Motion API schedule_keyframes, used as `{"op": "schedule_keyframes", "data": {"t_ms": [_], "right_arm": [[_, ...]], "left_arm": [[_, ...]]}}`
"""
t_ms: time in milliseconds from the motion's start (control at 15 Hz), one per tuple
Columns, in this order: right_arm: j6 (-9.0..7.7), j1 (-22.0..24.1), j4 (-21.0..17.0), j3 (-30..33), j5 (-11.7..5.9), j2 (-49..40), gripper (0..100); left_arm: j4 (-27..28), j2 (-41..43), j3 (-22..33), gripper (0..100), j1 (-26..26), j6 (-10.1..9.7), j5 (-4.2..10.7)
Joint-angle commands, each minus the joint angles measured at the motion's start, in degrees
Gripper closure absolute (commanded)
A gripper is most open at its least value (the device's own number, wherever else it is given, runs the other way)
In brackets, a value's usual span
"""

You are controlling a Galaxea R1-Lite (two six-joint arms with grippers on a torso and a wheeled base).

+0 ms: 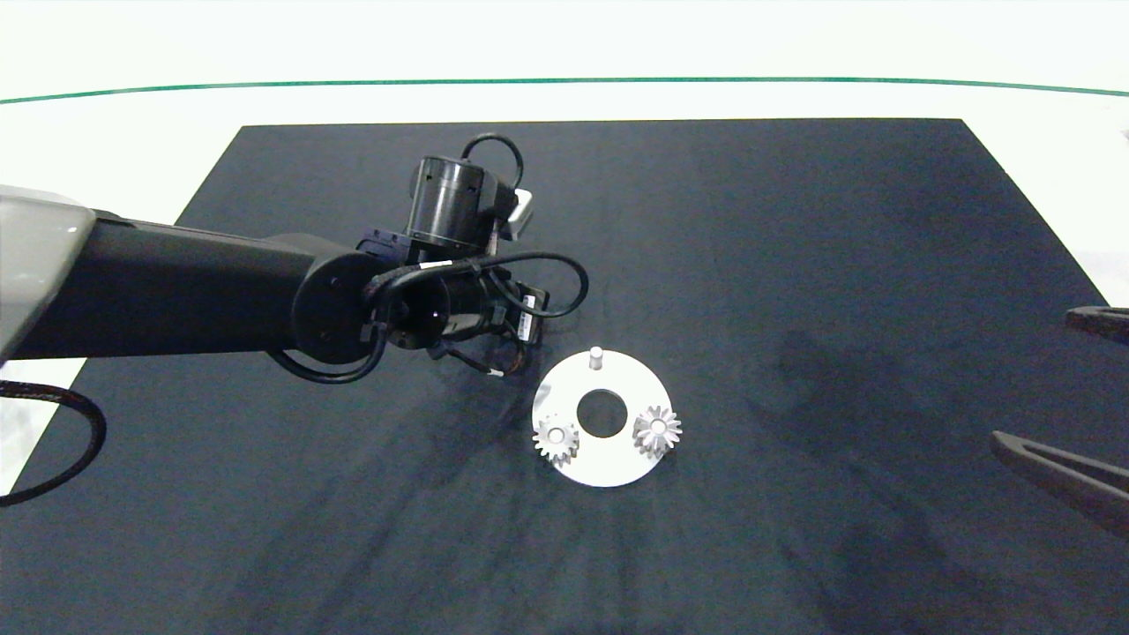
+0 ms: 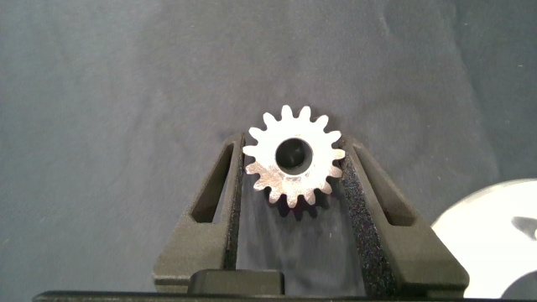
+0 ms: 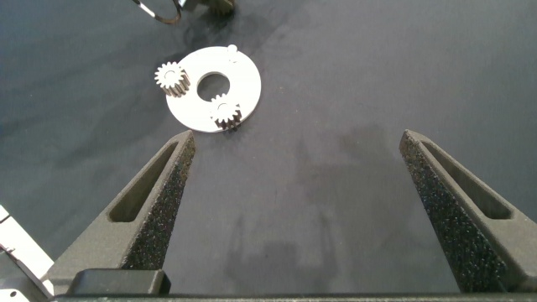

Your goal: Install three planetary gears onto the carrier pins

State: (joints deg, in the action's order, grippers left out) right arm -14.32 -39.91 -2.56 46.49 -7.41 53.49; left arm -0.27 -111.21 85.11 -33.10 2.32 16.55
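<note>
Left gripper (image 2: pixel 294 180) clamped on 3rd planetary gear (image 2: pixel 294 159), hovering just beside carrier disc (image 1: pixel 609 467), near bare pin (image 1: pixel 595 355). Two gears (image 1: pixel 556 438) (image 1: pixel 657 429) already seated. Best: center bore over pin, keep gear level, lower straight, then release. Right gripper (image 3: pixel 298 176) fingers apart, parked well away from disc.

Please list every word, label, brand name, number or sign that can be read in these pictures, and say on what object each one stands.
No text can be read anywhere.
Small white tags on the left arm's cables: too small to read.
The held gear, the disc, its two fitted gears and the mat: no markings.
</note>
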Motion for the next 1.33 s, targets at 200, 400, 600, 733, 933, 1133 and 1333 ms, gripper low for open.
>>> {"op": "schedule_keyframes", "data": {"t_ms": [200,400,600,733,933,1133,1333], "right_arm": [[-0.18,-0.08,0.01,0.00,-0.06,0.21,0],[-0.18,0.01,0.01,0.00,-0.06,-0.05,0],[-0.18,-0.08,0.01,0.00,-0.06,0.12,0],[-0.18,-0.08,0.01,-0.09,-0.06,0.21,0],[-0.18,-0.08,0.01,0.00,-0.06,-0.05,0],[-0.18,-0.08,0.01,0.00,-0.06,-0.05,0],[-0.18,-0.08,0.01,0.00,-0.06,-0.23,0]], "left_arm": [[1.59,7.24,-3.82,72,-6.28,-1.35,0.14],[1.50,7.94,-6.19,72,-10.67,-1.35,0.14],[1.41,6.71,-6.28,72,-11.81,-0.91,0.14],[1.32,4.60,-5.31,72,-11.46,0.32,0.14],[1.32,3.29,-3.90,72,-11.46,0.50,0.14],[1.41,2.93,-2.94,72,-11.81,0.58,0.14],[1.41,2.85,-2.94,72,-12.25,0.58,0.14]]}}
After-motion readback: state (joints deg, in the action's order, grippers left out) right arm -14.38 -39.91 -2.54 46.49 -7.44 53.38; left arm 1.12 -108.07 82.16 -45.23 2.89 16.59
